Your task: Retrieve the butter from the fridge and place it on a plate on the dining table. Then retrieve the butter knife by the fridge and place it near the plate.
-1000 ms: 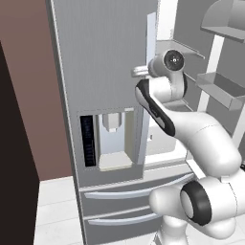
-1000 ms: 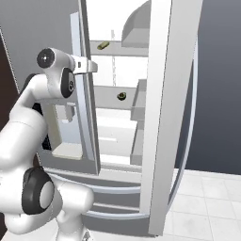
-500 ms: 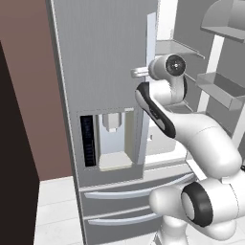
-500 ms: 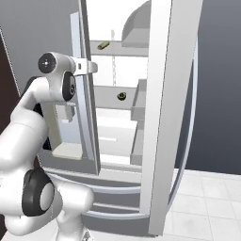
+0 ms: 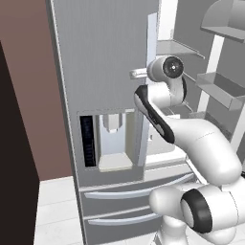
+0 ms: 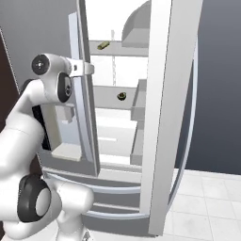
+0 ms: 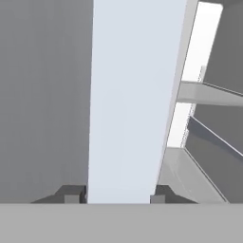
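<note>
The gripper (image 7: 118, 195) is clenched on the pale vertical handle (image 7: 130, 99) of the fridge (image 5: 103, 52), one dark fingertip on each side of the bar. The right-hand door (image 6: 172, 113) stands open, showing lit shelves. A small yellowish piece, maybe the butter (image 6: 103, 45), lies on the top shelf, at about 1 o'clock from the gripper in the right base view.
</note>
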You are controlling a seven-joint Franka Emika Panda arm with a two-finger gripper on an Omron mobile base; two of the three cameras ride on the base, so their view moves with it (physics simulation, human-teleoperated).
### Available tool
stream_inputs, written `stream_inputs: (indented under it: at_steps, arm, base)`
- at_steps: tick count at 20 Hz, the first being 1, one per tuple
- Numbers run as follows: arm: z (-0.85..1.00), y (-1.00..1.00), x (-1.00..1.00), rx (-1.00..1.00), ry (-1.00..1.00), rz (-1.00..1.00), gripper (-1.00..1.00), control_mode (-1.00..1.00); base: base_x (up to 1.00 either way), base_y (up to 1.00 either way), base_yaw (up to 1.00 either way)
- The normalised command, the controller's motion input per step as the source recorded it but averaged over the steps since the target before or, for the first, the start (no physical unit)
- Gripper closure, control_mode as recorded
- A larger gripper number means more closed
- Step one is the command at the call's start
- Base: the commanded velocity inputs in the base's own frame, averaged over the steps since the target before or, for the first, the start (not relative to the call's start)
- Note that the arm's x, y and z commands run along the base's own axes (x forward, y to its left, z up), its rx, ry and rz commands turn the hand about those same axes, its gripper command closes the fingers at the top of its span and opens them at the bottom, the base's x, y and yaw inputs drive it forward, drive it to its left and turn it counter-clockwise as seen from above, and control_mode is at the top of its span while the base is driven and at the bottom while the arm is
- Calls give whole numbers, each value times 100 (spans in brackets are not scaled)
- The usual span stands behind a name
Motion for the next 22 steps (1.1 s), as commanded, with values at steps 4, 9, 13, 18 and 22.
stream_inputs:
  at_steps: [4,9,13,18,22]
  arm:
    - [2,30,-55,0,3,-12,100,-100]
    - [2,44,-58,0,11,-20,100,-100]
    - [0,38,-55,0,16,-23,100,-100]
    - [0,40,-61,0,13,-22,100,-100]
    - [-1,51,-71,0,3,-22,100,-100]
  base:
    - [0,0,0]
    - [0,0,0]
    - [0,0,0]
    - [0,0,0]
    - [0,0,0]
